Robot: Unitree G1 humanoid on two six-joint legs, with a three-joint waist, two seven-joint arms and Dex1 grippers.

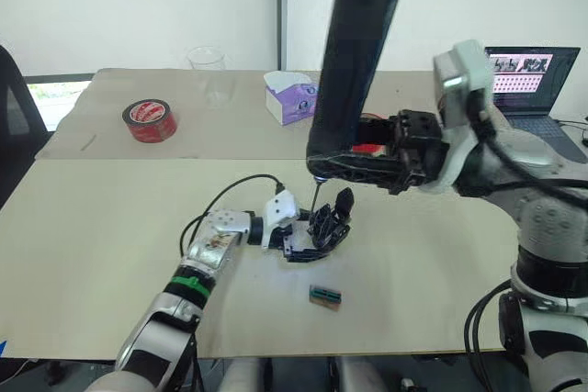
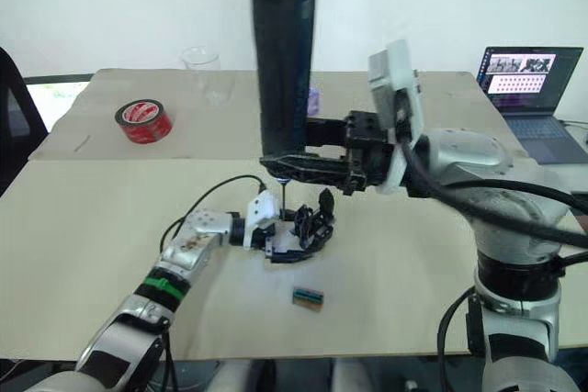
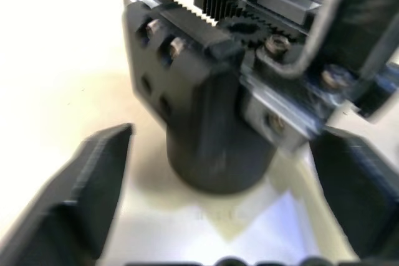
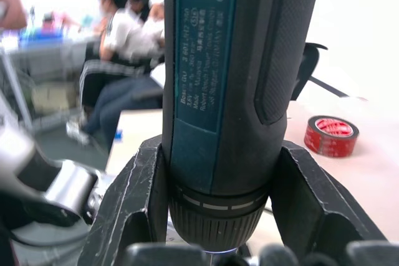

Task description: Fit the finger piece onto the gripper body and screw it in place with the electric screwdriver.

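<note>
The gripper body [image 1: 322, 227], a small black blocky part with gears and screws, stands on the table. A pointed black finger sticks up on its right side, and I cannot tell the finger piece apart from it. My left gripper [image 1: 296, 236] is open around the body's round base [image 3: 218, 154], with a gap showing at each finger. My right gripper [image 1: 347, 161] is shut on the electric screwdriver [image 1: 360, 43], which it holds upright. The screwdriver's thin bit [image 1: 315, 192] points down onto the top of the body.
A small green-brown tray [image 1: 324, 296] lies on the table just in front of the body. At the back stand a red tape roll [image 1: 149, 120], a clear cup [image 1: 208, 71] and a tissue box [image 1: 292, 98]. A laptop [image 1: 533, 80] sits at the far right. People [image 4: 124, 54] sit in the background.
</note>
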